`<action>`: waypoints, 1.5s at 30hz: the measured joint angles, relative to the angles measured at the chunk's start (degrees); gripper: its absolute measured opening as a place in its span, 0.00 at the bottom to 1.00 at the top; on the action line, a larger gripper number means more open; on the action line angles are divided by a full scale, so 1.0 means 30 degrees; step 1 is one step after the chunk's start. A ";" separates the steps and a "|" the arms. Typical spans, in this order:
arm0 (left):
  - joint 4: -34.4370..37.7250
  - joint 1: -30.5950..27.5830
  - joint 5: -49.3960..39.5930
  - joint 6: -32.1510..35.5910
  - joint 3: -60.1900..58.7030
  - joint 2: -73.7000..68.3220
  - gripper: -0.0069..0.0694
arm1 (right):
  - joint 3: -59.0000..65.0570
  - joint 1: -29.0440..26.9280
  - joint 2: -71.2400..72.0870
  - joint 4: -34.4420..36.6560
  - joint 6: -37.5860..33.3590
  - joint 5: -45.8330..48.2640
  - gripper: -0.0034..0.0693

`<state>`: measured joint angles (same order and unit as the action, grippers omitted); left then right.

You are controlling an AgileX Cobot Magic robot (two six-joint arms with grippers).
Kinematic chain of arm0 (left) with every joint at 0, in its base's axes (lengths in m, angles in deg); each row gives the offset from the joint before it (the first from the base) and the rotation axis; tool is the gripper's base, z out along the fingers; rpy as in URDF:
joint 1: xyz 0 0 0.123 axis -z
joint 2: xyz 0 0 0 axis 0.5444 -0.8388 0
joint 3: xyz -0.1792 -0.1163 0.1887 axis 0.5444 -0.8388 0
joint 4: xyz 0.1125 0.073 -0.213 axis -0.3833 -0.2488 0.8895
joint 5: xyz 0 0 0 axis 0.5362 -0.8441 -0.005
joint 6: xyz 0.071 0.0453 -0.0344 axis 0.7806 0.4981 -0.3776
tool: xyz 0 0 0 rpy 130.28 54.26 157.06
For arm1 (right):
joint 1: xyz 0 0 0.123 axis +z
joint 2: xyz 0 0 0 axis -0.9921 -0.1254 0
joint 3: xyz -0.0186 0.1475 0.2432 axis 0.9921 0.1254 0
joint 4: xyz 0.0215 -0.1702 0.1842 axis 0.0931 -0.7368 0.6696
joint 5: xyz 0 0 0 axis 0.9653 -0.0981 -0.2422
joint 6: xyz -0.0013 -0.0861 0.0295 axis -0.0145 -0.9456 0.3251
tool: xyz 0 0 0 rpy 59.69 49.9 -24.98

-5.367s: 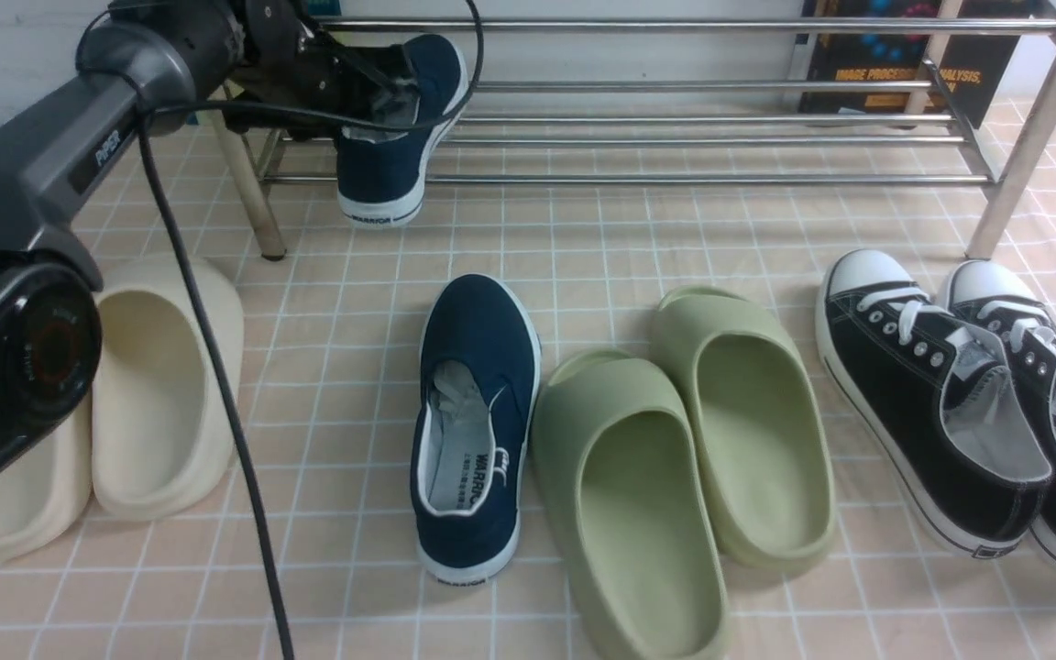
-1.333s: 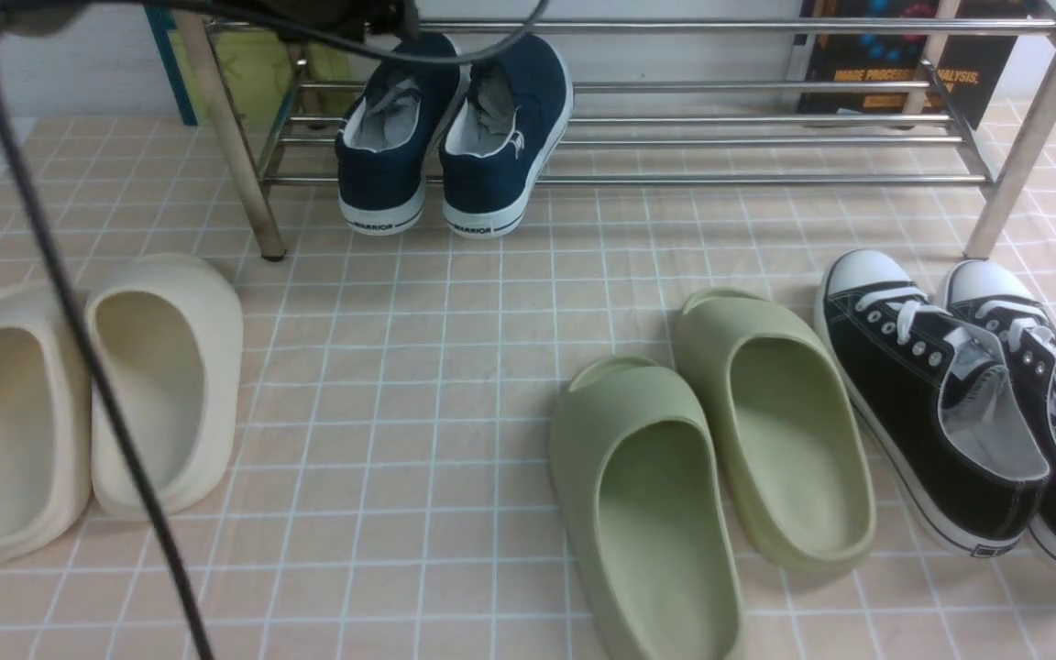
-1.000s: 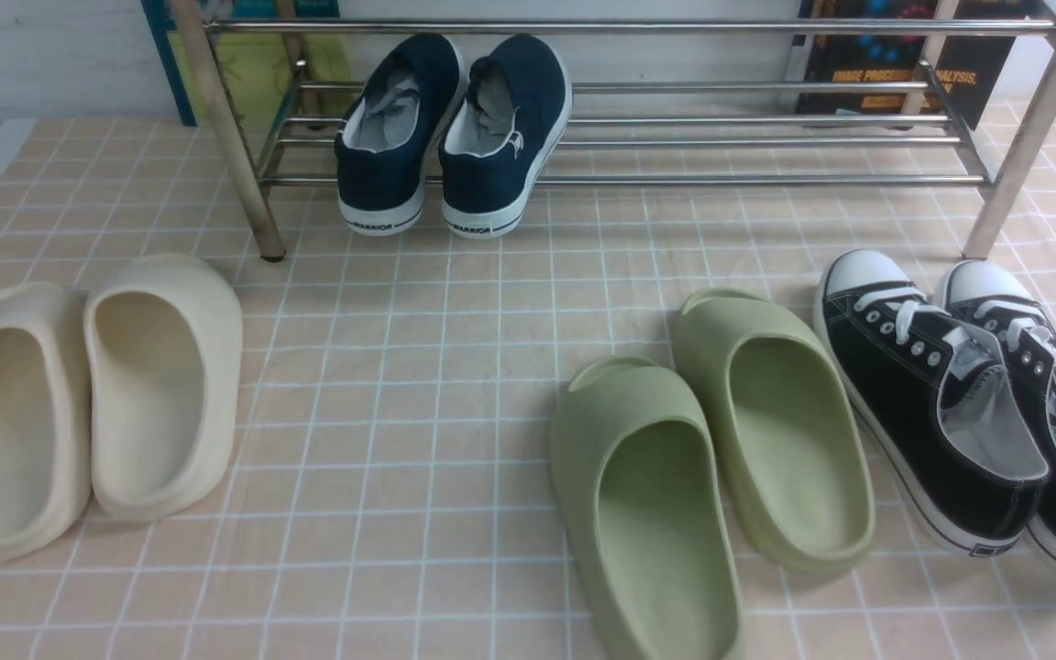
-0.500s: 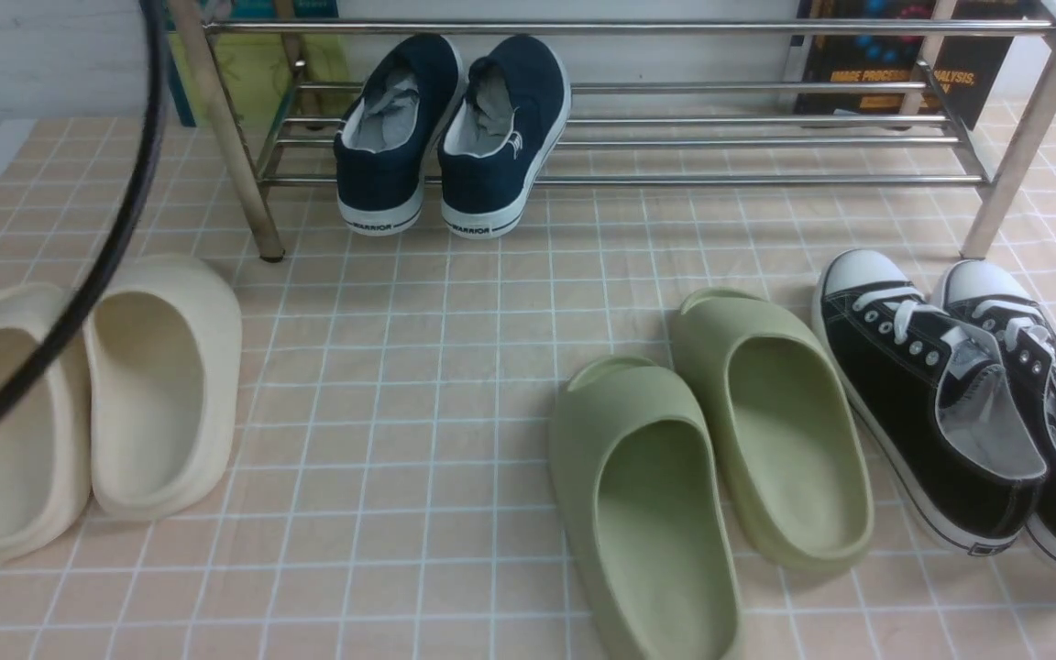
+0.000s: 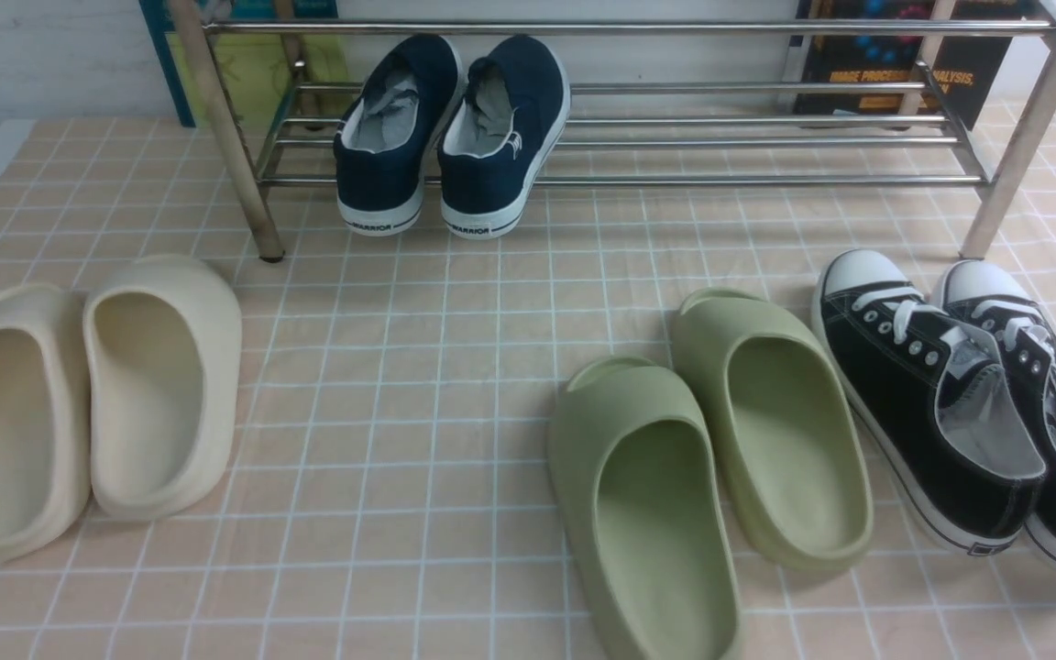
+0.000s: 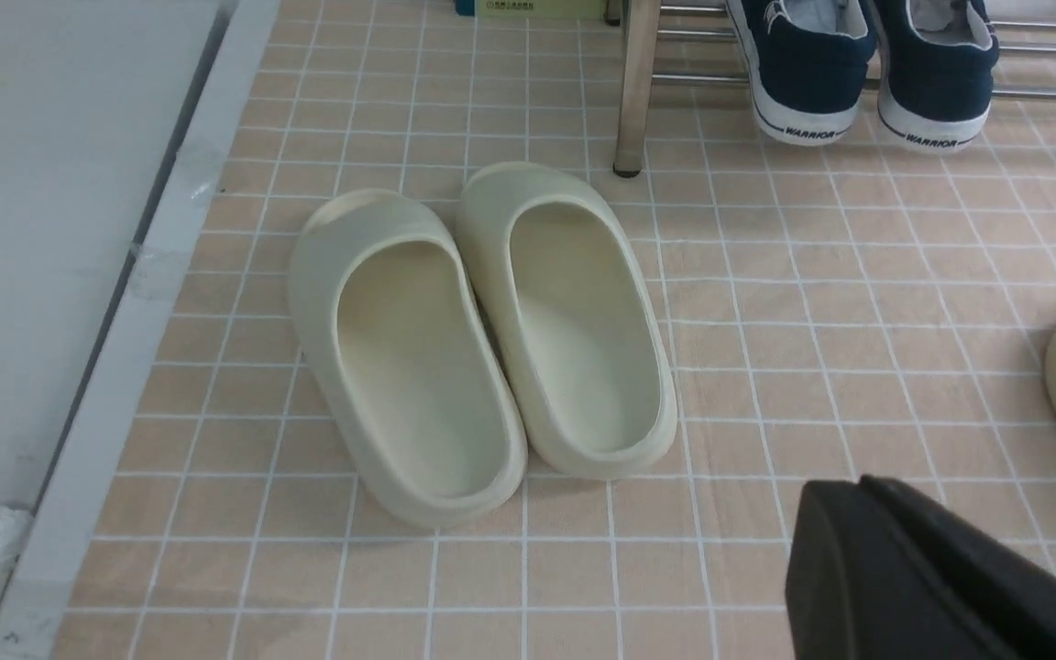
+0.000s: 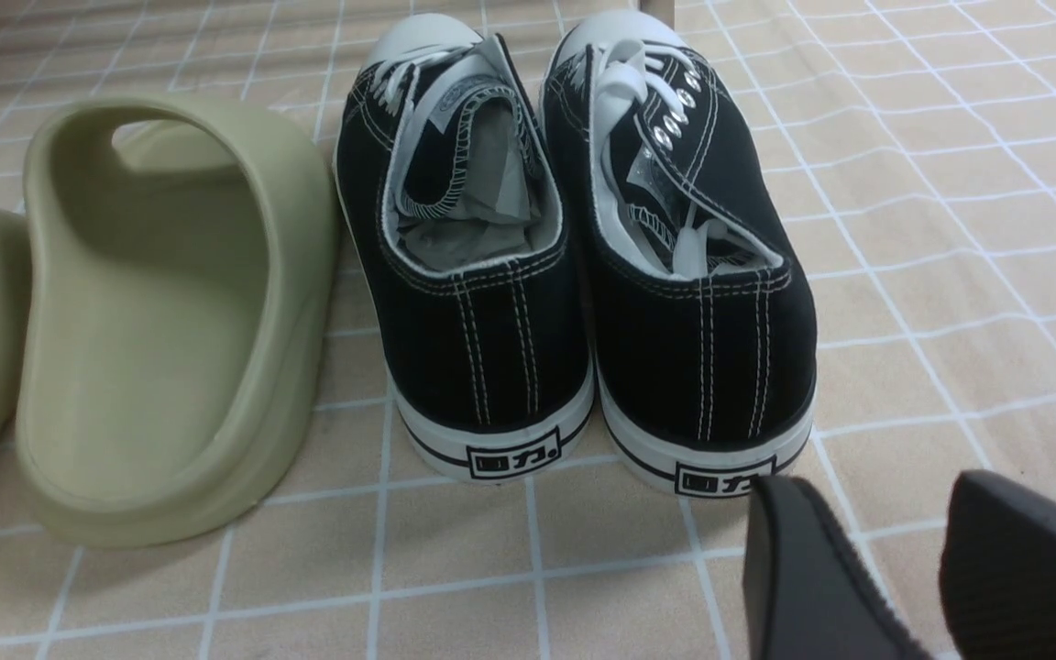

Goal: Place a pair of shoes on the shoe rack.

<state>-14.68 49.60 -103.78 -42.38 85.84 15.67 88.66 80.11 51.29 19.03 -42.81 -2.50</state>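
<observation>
We judge the placing step finished, with only a check of the seating left.

The pair of cream foam slides (image 5: 88,394) lies in front of the rack's left leg, both hollow. The left gripper (image 6: 867,550) hovers above the tiles in front of the rack, near those slides. Only one dark part of it shows, its fingers shut and holding nothing.

The pair of navy-blue canvas slip-on sneakers (image 5: 484,188) sits side by side at the left end of the wide shiny steel shoe rack (image 5: 720,179), toes inward and white-soled heels hanging over its front bar. Any next move calls only for a gentle push deeper, should the heels slip.

The pair of olive-green foam slides (image 5: 711,458) lies in front of the rack's middle. The pair of black lace-up sneakers (image 5: 950,403) lies by its right leg, with pale lining or stuffing inside. Behind their heels the right gripper (image 7: 895,541) hovers, fingers parted and holding nothing.
</observation>
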 joint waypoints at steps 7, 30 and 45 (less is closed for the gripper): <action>-0.0253 0.0000 -0.1551 -0.0036 -0.0917 0.0320 0.11 | 0.0000 0.0000 0.0000 0.0000 0.0000 0.0000 0.38; 0.1567 -0.4307 1.6739 0.2459 -1.2224 0.2656 0.12 | 0.0000 0.0000 0.0000 0.0000 0.0000 0.0000 0.38; 0.2373 -0.7302 1.4868 0.2459 -1.7774 0.6228 0.12 | 0.0000 0.0000 0.0000 0.0000 0.0000 0.0000 0.38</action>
<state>-7.56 27.70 -59.17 -35.01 32.51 34.35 88.66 80.11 51.29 19.03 -42.81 -2.50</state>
